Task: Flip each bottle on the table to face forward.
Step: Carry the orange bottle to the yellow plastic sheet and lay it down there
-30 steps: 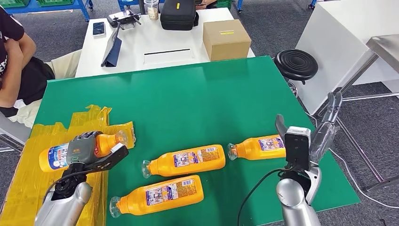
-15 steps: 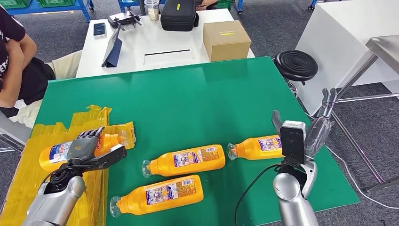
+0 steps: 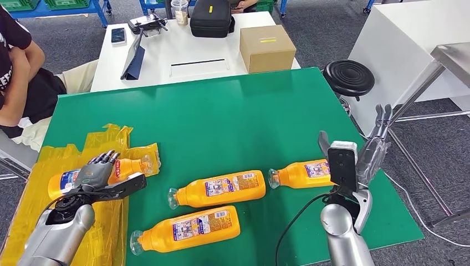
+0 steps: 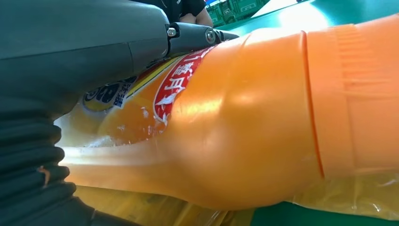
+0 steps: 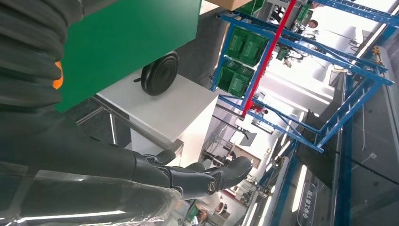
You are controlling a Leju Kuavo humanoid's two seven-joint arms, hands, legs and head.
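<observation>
Head view: left hand [image 3: 97,172] rests on leftmost bottle [image 3: 69,180], fingers loosely draped over its crosswise-lying body; right hand [image 3: 372,147] released, beside rightmost bottle [image 3: 304,173].

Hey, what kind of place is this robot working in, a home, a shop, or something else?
Probably a lab or industrial workshop, not a home. Blue metal racking holds green crates, and behind the green table a white desk carries a cardboard box.

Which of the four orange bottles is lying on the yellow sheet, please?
The leftmost bottle, under the left hand; the other three lie on bare green table.
</observation>
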